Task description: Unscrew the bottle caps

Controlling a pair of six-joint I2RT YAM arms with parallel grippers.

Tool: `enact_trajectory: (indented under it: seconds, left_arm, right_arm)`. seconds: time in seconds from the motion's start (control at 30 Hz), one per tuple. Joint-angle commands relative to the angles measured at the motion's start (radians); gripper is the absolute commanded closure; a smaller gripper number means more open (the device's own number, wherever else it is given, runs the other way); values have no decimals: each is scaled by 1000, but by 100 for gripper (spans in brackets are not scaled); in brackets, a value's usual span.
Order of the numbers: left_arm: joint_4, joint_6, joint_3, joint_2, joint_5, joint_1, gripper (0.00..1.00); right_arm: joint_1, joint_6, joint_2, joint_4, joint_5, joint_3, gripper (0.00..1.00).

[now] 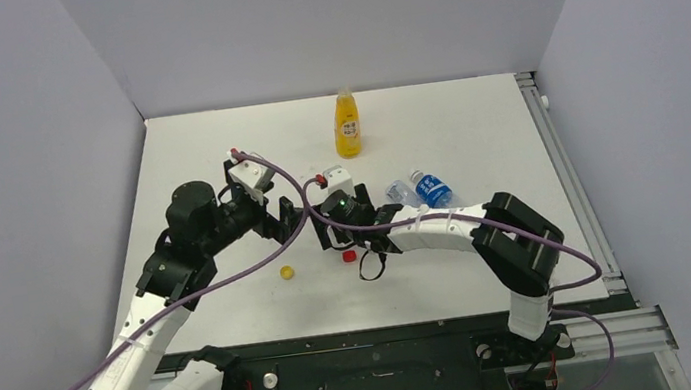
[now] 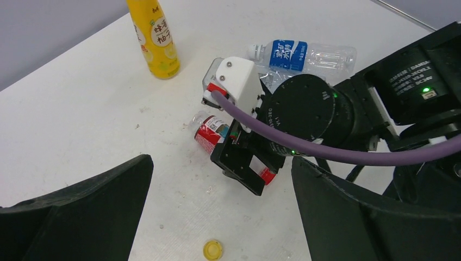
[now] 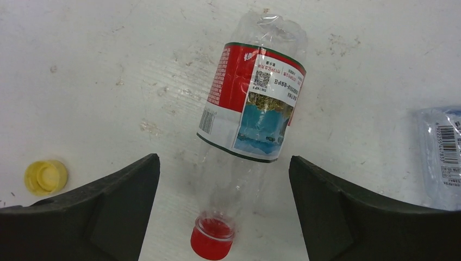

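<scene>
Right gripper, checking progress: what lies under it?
A clear red-labelled bottle lies on its side below the open right gripper, red cap on. From above, the gripper covers most of it.

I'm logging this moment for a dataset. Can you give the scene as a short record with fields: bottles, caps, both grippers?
standing: yellow-orange plastic juice bottle, far side of white table
lying: clear plastic bottle with red-white label, red screw cap at its neck; clear plastic bottle with blue label
loose: small round yellow plastic cap, on table
left gripper: open, empty
right gripper: open, over the red-white-labelled bottle, not gripping
</scene>
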Motion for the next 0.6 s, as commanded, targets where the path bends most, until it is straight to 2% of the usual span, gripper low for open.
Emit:
enact_trajectory:
  seconds: [0.0, 0.13, 0.23, 0.43, 0.57]
  left_arm:
    - [3, -10, 34, -26, 39, 5, 3]
    - [-2, 9, 46, -26, 49, 5, 3]
    - [-6, 32, 53, -30, 55, 6, 4]
    - [18, 42, 47, -45, 103, 7, 3]
    - [30, 79, 38, -55, 146, 7, 3]
  right_arm:
    - [4, 24, 53, -10, 21, 70, 18]
    - [14, 36, 107, -9, 12, 69, 25]
    - [21, 41, 114, -9, 12, 53, 35]
    - [27, 32, 58, -31, 16, 25, 56]
    - [25, 5, -23, -74, -18, 32, 65]
